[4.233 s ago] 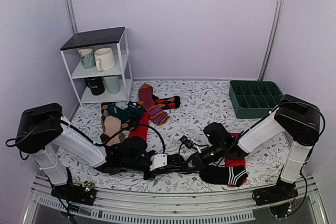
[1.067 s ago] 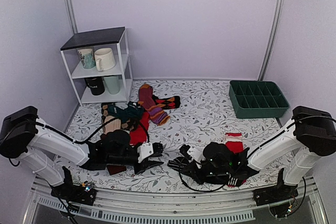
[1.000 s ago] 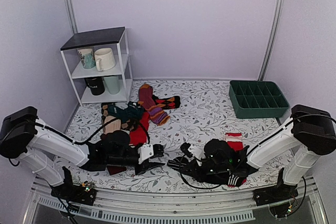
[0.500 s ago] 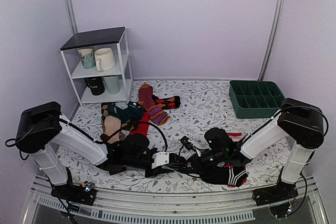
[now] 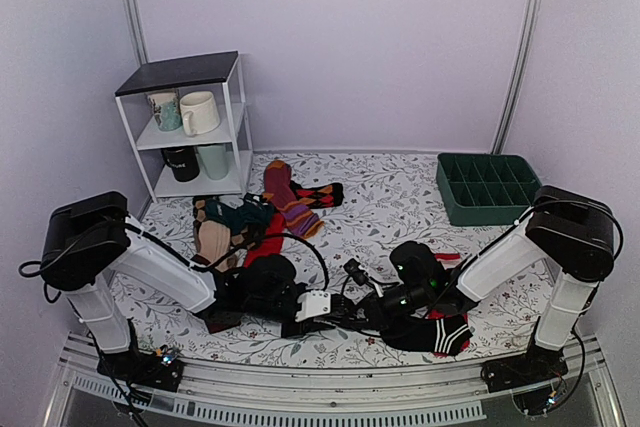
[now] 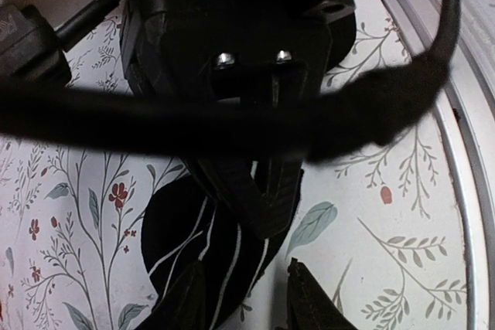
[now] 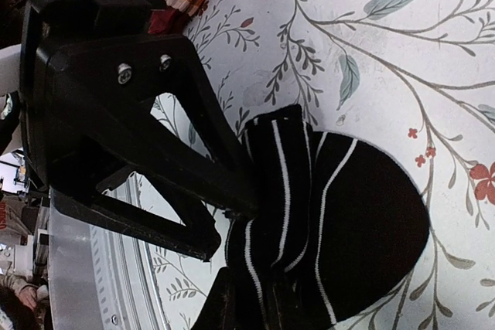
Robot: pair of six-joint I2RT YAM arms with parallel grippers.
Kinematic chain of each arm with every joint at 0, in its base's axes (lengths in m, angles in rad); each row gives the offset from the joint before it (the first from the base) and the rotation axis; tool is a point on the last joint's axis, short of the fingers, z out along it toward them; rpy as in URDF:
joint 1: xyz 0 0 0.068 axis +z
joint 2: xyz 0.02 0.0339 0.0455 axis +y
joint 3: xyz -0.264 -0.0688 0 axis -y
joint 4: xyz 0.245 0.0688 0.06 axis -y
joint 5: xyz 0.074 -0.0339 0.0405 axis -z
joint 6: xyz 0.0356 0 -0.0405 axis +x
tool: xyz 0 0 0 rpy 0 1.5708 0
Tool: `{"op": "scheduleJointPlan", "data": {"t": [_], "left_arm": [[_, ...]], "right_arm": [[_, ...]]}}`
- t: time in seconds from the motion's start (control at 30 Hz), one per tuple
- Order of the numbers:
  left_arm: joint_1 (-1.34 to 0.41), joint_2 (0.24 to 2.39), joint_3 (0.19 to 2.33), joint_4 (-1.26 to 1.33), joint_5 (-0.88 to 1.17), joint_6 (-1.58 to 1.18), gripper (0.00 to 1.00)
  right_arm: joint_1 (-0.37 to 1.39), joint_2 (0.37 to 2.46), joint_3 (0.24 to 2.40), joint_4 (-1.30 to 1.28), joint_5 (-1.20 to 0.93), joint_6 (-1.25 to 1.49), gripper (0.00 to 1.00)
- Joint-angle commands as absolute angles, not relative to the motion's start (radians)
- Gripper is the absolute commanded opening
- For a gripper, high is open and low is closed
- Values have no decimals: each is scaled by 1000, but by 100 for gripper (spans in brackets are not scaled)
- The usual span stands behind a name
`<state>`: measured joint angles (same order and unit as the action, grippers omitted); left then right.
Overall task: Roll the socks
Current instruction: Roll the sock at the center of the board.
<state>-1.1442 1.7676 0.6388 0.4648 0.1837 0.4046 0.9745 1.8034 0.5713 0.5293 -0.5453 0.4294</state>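
A black sock with thin white stripes (image 7: 340, 214) lies bunched on the flowered cloth near the table's front middle, also visible in the left wrist view (image 6: 205, 245). My right gripper (image 7: 251, 307) is shut on its gathered end. In the left wrist view, one of its fingers (image 6: 247, 191) reaches down onto the sock. My left gripper (image 6: 244, 299) faces it with jaws apart. One finger rests on the sock and the other stands on bare cloth beside it. From above, the left gripper (image 5: 338, 315) and right gripper (image 5: 358, 315) meet tip to tip and hide the sock.
A black sock with a red-and-white striped end (image 5: 442, 333) lies under the right arm. Several other socks (image 5: 240, 225) are piled at the left, and a purple-and-orange sock (image 5: 290, 199) lies farther back. A green compartment tray (image 5: 490, 189), a white shelf with mugs (image 5: 190, 127) and the front rail (image 5: 300, 402) border the space.
A second ago the two grippers were apart. They have come together over the striped sock, the left arm stretching right. Over the last half second only a small shift shows.
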Motion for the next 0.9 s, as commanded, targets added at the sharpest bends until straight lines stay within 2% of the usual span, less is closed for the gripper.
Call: {"op": "scheduleJointPlan", "data": {"t": [0.0, 0.67, 0.77, 0.87], "left_arm": [[-1164, 1756, 625, 433, 142, 423, 36], [-1166, 1861, 714, 324, 125, 443, 37], [-1166, 1871, 731, 301, 130, 445, 30], [-1166, 1868, 739, 272, 145, 445, 1]], "right_arm": [[980, 1893, 506, 232, -486, 424, 4], [972, 1917, 513, 230, -510, 417, 4], [970, 1917, 513, 230, -510, 418, 4], [967, 1915, 512, 231, -504, 420, 5]]}}
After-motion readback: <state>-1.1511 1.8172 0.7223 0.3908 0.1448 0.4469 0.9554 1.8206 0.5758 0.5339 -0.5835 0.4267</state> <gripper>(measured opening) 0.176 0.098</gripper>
